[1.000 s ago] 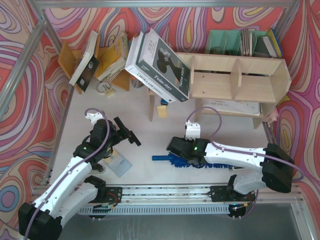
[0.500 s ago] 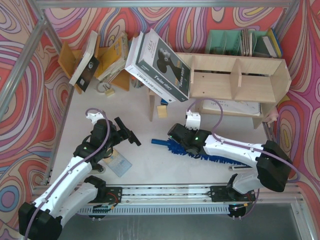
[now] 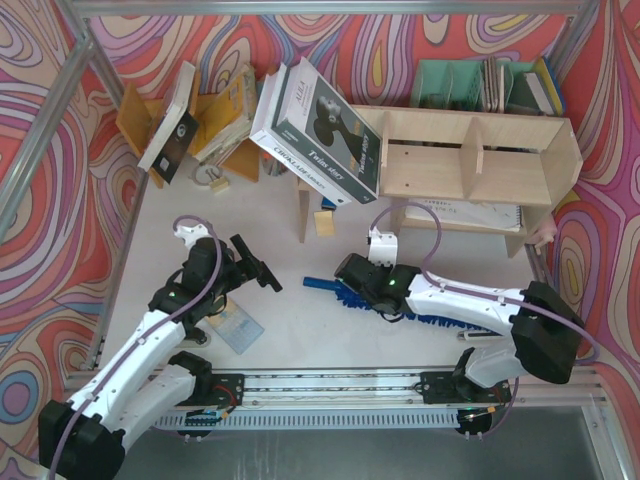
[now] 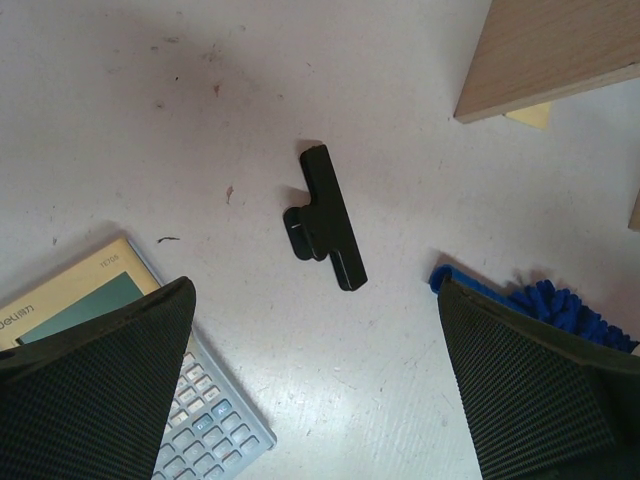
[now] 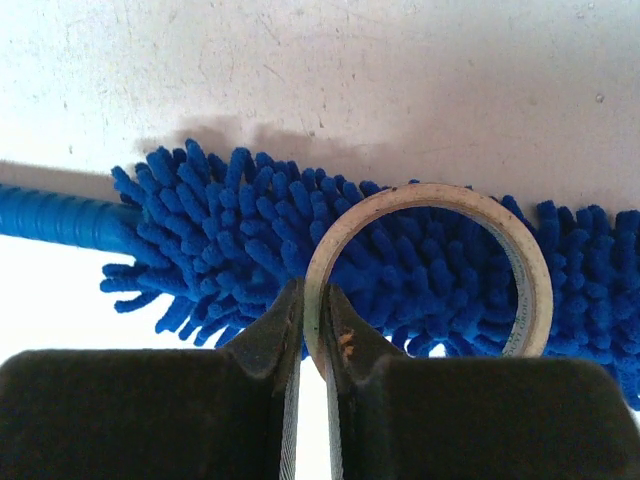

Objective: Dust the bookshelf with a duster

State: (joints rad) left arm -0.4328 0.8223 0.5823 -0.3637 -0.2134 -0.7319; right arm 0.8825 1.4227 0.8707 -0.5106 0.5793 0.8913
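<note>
Nearest me, the left gripper (image 4: 315, 340) hangs with its two black fingers wide apart over the white table (image 3: 270, 210). It holds nothing. Under it lie a small black binder clip (image 4: 325, 215) and a grey calculator (image 4: 205, 420).

A little further in is the thing that has moved. A second ago the long fluffy blue duster with the slim blue handle (image 5: 230, 230) lay level across the table. Now it lies slantwise, the handle tip swung up towards the shelf's leg and the fluffy head trailing back under the right arm. In the last half second it has barely shifted.

The right gripper (image 5: 312, 300) is pinched shut, but on the wall of a pale cardboard tape ring (image 5: 430, 192) that sits against the fluff, not on the handle. I cannot tell whether the ring goes round the head or only rests on it.

Beyond, the large pale plywood bookshelf (image 3: 470, 150) stands well apart from the duster.

To my eye the duster has only been dragged, not properly picked up, so the dusting has not begun.
</note>
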